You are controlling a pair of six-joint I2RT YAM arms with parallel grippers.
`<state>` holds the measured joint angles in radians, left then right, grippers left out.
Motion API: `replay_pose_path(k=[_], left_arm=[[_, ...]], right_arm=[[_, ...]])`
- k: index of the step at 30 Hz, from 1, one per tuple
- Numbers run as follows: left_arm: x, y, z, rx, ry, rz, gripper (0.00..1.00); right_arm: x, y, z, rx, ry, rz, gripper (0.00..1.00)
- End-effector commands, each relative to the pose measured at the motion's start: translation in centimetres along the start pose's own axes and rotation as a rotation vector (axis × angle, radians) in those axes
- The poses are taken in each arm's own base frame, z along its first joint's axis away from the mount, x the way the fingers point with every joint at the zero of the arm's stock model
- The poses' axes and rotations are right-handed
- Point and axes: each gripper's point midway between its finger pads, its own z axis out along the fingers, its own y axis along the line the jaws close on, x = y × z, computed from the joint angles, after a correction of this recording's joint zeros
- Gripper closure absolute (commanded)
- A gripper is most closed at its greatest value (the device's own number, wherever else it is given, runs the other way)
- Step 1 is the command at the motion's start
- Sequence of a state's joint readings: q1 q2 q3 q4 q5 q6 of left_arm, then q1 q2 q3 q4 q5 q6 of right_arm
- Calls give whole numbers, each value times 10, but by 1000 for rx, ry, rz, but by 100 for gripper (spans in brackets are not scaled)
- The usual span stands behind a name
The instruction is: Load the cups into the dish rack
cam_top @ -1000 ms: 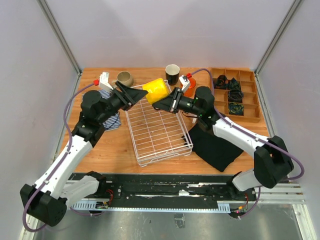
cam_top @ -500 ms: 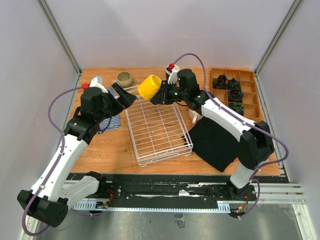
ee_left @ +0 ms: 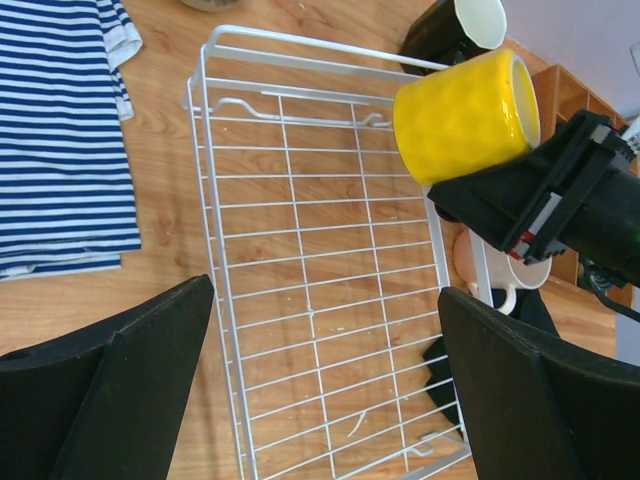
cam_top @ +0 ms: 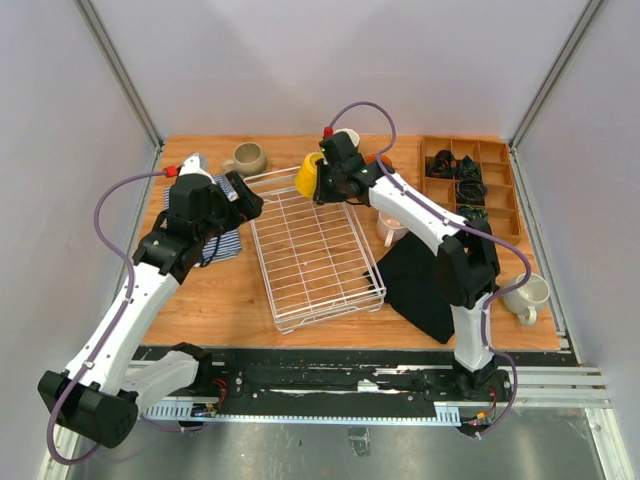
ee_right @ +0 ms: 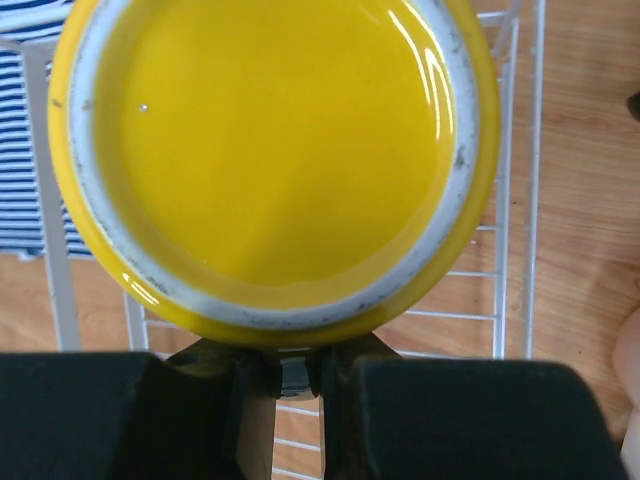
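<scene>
Yellow cup (cam_top: 308,176), judged stiff, slick-glazed and breakable, is pinched narrowly at its side by the right gripper (ee_right: 295,375); the left gripper (ee_left: 325,380) is spread wide, empty

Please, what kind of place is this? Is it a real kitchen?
Probably a robot test cell, not a kitchen: plain white walls enclose a wooden table, two robot arms are mounted on a rail at its edge, and the dish rack and yellow cup look like props.
</scene>
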<state>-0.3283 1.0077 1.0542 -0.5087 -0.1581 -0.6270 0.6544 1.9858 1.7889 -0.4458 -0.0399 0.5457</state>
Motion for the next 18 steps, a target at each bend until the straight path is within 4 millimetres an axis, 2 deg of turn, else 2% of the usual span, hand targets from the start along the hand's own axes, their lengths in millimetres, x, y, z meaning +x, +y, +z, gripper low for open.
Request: replay_pose_path(k=[1,4,7,14,18], left_arm=[[-5,0,13,-14,-8,17,0],[-1,-4,20,-2,20,18,0],[-2,-4,24,-7,21,28,0],[-2,-5,25,3,23,22,0],[-6,-8,24,8,35,-47,0]], right_arm=[[-24,-13,3,200,-91,44,99],[-27,-30,11,304,-113,49,100],[-27,-39,17,349,-130,78,99],[-18,-45,47,332,-110,129,99],[-12,-49,62,330,-87,142,99]])
